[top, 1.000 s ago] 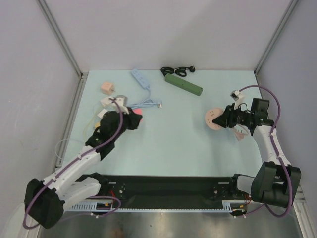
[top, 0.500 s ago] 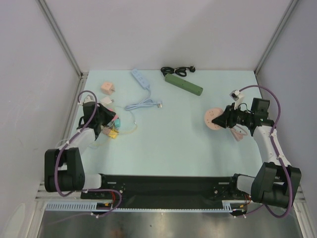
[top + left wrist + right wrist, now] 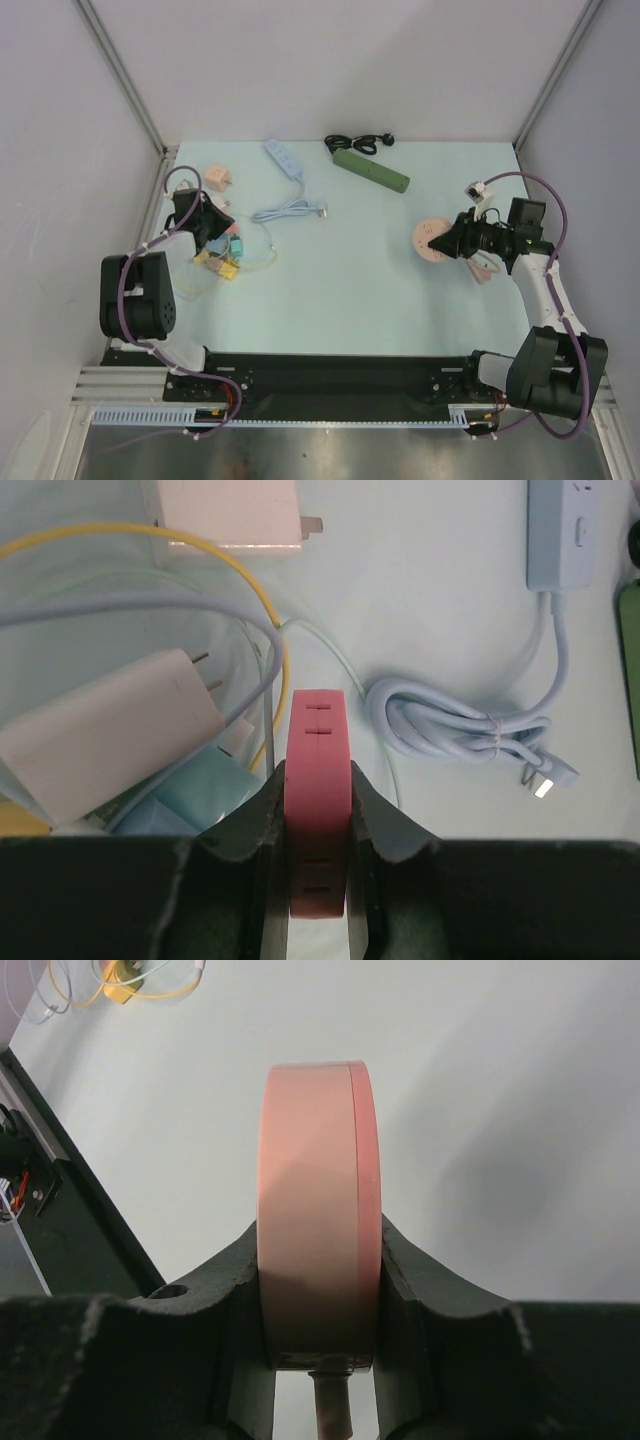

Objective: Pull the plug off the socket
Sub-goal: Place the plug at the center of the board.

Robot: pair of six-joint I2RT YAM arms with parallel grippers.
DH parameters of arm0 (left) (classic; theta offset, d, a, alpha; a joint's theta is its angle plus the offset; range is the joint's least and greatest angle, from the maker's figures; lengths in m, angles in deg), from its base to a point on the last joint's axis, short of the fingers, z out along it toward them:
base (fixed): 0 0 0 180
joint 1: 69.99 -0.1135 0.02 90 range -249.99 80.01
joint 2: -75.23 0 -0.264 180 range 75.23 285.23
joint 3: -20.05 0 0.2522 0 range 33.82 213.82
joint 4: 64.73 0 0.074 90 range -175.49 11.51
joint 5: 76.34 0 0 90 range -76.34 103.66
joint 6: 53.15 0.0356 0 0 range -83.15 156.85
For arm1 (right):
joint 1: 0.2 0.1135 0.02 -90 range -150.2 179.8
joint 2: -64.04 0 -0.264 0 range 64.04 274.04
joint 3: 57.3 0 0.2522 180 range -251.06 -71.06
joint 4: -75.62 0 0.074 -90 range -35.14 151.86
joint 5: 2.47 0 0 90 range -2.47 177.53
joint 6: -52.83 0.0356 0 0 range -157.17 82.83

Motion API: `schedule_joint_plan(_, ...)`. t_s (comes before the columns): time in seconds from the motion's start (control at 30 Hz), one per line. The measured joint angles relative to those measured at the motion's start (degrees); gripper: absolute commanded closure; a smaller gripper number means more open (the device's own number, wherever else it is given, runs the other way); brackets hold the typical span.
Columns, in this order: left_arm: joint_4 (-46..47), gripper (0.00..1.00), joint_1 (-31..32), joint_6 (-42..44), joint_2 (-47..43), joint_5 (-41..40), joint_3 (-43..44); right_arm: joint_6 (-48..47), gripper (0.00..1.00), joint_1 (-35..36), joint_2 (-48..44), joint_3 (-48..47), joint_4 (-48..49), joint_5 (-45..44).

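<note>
My left gripper is shut on a flat pink plug with small slots in its edge, held upright above a heap of chargers and cables. In the top view the left gripper sits at the table's far left with its arm folded back. The socket is a round pink disc at the right. My right gripper is shut on the socket across its thickness, with a pink cord stub below it. Plug and socket are far apart.
Under the left gripper lie a white charger, a teal block and yellow wire. A light blue power strip with coiled cable, a green power strip, a black cable and a pink adapter lie at the back.
The left arm has swung from mid-table back to the far left, carrying the pink plug over the cable heap. The right gripper with the socket has hardly moved.
</note>
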Motion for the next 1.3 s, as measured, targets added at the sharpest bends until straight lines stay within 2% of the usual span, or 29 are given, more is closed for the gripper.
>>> schedule_joint_plan(0.17,-1.0,0.57,-0.1,1.6,3.2,-0.1,2.6,0.0,1.00,-0.6,0.0,0.0,0.0,0.0)
schedule_joint_plan(0.5,-3.0,0.35,-0.1,4.0,2.3,0.1,4.0,0.0,1.00,-1.6,0.0,0.0,0.0,0.3)
schedule_joint_plan(0.8,-1.8,0.17,-0.4,7.6,-13.4,5.5,1.6,-0.3,1.00,-3.2,0.0,0.0,-0.1,0.3)
schedule_joint_plan(0.93,0.3,0.00,-0.5,8.5,-19.1,11.1,-1.7,-0.5,1.00,-5.2,0.0,0.0,-0.4,0.3)
schedule_joint_plan(1.07,0.2,0.00,-0.4,9.2,-22.9,16.9,-4.8,-0.7,1.00,-8.6,0.0,0.0,-0.6,0.7)
schedule_joint_plan(1.3,-4.0,0.00,1.3,13.1,-28.6,23.1,-5.1,-0.7,1.00,-12.7,0.4,0.0,-0.6,1.2)
